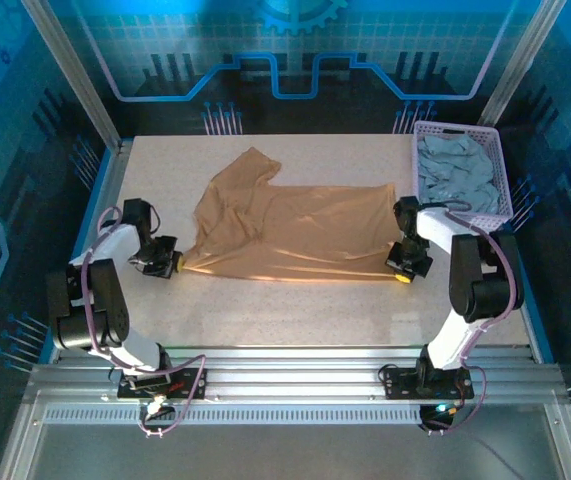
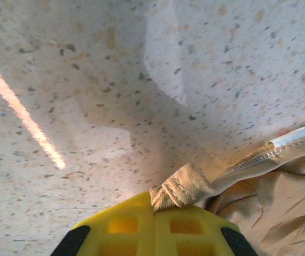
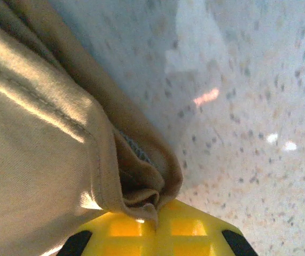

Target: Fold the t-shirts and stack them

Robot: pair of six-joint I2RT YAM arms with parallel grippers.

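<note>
- We see a pale speckled table (image 1: 295, 320) inside a blue-lit enclosure, with the two arm bases bolted at its near edge.
- The tan t-shirt (image 1: 285, 235) lies spread and rumpled across the middle of the table. Its near hem runs roughly straight between the two grippers.
- The left gripper (image 1: 165, 262) is low at the shirt's near-left corner. In the left wrist view its yellow pads (image 2: 141, 229) are pressed together on a folded tab of hem (image 2: 178, 191), near a small white label (image 2: 288, 137).
- The right gripper (image 1: 405, 268) is pinching the near-right corner, where cloth bunches into its pads (image 3: 141, 226).
- We judge that the two corner holds keep the hem taut, so the edge can be carried over in a first fold.
- The grey-blue t-shirt (image 1: 455, 175) sits crumpled in the lavender basket (image 1: 460, 127) at the far right, awaiting its turn.
</note>
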